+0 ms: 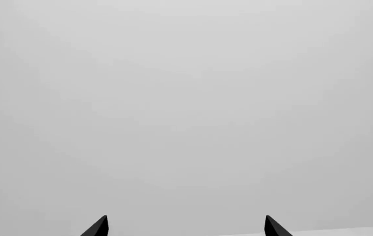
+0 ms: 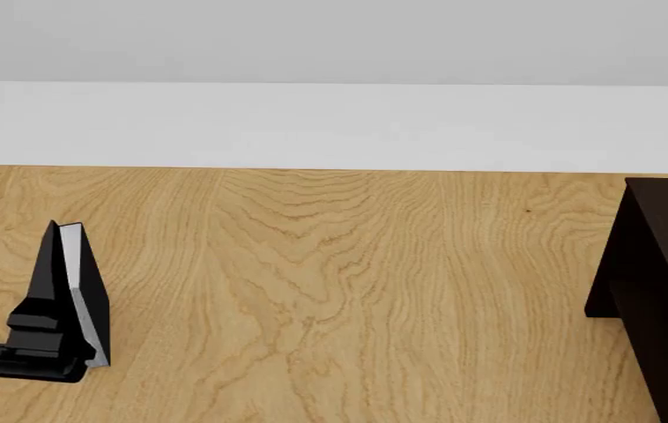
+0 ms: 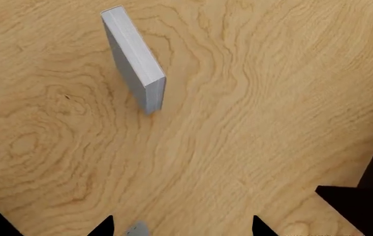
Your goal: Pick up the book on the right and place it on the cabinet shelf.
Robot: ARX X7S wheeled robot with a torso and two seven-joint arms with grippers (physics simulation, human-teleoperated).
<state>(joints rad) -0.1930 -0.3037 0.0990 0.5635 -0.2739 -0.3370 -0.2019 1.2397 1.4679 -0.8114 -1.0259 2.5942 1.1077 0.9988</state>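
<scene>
Pale grey fills the left wrist view, a blank surface with nothing to identify; only the two dark tips of the left tool (image 1: 186,227) show, set wide apart with nothing between them.

From the head camera, a light oak-grained tabletop (image 2: 334,291) runs back to a white wall. A black-covered book (image 2: 76,295) with a white page edge stands upright, and the left arm's dark hardware sits right at its near end; whether they touch cannot be told. Across the tabletop, well apart from that book, stands the almost black cabinet (image 2: 661,291), cut off by the frame.

In the right wrist view, the light-grey hardcover book (image 3: 134,59) stands upright on the wood, ahead of the right tool (image 3: 183,227) and clear of it. That tool's tips are spread wide, holding nothing. A small grey patch (image 3: 136,228) by one tip is unclear.
</scene>
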